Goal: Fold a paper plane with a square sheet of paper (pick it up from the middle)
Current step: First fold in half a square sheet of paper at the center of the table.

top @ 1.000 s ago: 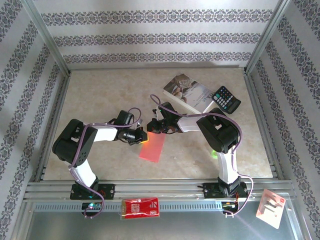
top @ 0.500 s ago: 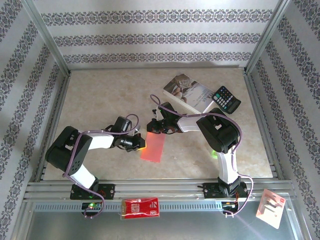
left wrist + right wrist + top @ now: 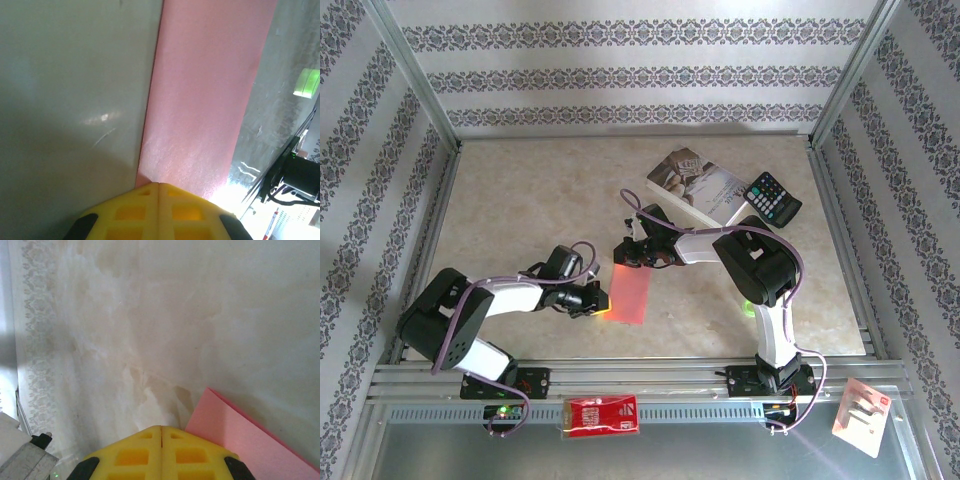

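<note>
As the folded square sheet of paper [image 3: 630,295] runs lengthwise toward the near edge of the tabletop [image 3: 520,190], the closed left gripper [image 3: 603,302] meets its left side, and the closed right gripper [image 3: 623,258] its far end.

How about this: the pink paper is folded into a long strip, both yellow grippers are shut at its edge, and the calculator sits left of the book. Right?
Not quite. The top view shows the calculator right of the book. The rest holds: the pink paper is folded into a long strip, with the left gripper and right gripper shut at its edge.
</note>
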Tool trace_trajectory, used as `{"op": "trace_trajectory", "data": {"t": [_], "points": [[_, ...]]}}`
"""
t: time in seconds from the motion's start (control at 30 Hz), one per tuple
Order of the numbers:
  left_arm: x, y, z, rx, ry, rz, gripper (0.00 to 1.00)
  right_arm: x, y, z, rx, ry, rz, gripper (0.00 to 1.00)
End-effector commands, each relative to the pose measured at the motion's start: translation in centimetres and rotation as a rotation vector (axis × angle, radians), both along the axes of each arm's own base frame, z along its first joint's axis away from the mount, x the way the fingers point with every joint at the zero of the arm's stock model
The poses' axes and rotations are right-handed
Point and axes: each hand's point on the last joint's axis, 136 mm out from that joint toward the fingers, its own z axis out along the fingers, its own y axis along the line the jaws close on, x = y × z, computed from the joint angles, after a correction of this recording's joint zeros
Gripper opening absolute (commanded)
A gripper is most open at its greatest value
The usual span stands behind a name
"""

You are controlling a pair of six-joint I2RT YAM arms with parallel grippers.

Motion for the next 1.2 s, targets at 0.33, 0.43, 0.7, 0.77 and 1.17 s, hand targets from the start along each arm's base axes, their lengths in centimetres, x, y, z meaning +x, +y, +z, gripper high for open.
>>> {"op": "trace_trajectory", "data": {"t": [0.33,0.43,0.7,0.77,1.17], "points": [[-6.3,2.4,-2.8,0.118,0.178,-0.002,0.00,-0.9,-2.6,-4.8,-0.153,0.071,-0.026,0.00],[-6.4,2.4,-2.4,0.114,0.166,0.004,0.00,-1.0,-2.7,-4.8,-0.157,0.069,-0.015,0.00],[-2.8,2.1,2.8,0.087,-0.055,0.053,0.10,-1.2,-1.4,-3.2,-0.109,0.031,0.143,0.00],[-0.9,2.8,4.5,0.096,-0.142,0.116,0.18,-1.2,-0.8,-2.2,-0.076,0.018,0.213,0.00],[6.9,0.7,8.6,-0.014,-0.278,0.219,0.34,-0.4,-3.4,9.4,0.006,-0.153,0.223,0.12]]}}
